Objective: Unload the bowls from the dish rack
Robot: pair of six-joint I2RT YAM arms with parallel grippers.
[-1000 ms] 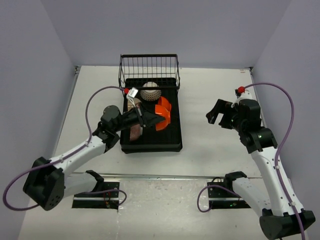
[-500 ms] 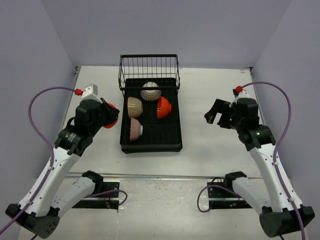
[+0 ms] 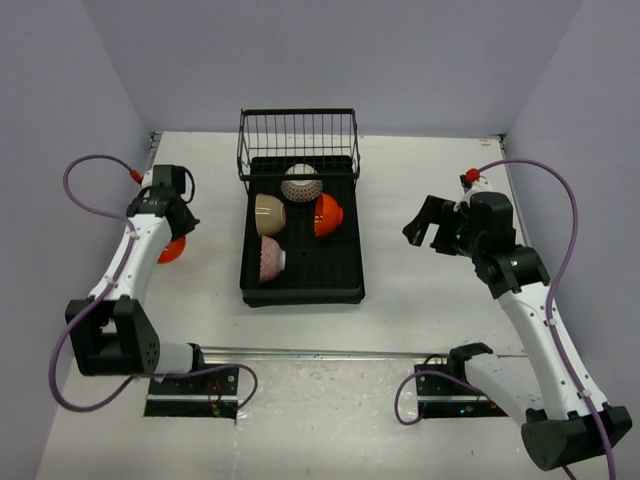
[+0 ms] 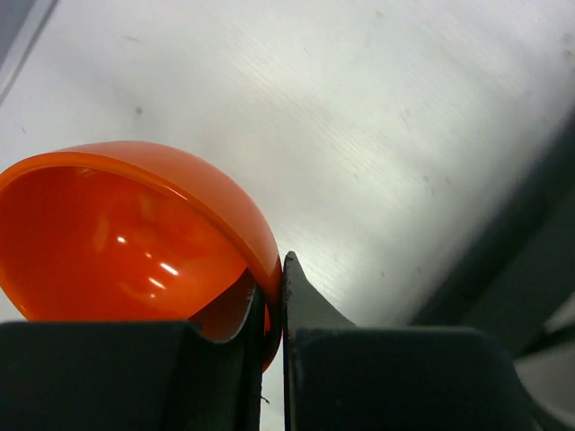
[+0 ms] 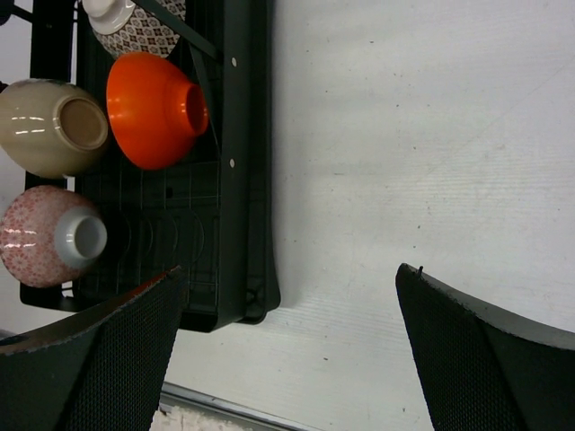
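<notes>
**Ana:** Top external first; what is the left gripper (image 3: 172, 238) doing?

**Ben:** It is pinching the loose orange bowl (image 3: 172, 249) by its rim, low over the table (image 3: 420, 330); whether the bowl is touching the surface, I cannot tell. The dish rack (image 3: 300, 297) is lying well apart from those fingers, toward the table's middle, with its wire basket (image 3: 298, 135) standing at the far end.

**Ana:** And inside it?

**Ben:** Four bowls are resting on edge: a patterned bowl (image 3: 300, 183), a beige bowl (image 3: 270, 213), a racked orange bowl (image 3: 328, 214) and a pink bowl (image 3: 270, 257); the right gripper (image 3: 425, 222) is hovering beside the rack, apart from it, jaws spread wide.

**Ana:** Left wrist?

**Ben:** The left fingers (image 4: 359, 368) are pressing nearly together on the loose orange bowl's thin rim; the bowl is tilting, its hollow facing the camera.

**Ana:** Right wrist?

**Ben:** The right fingers (image 5: 485, 350) are standing far apart, gripping nothing; bare table is showing between them, and the rack's corner is lying just past one fingertip, all four bowls beyond it.
</notes>
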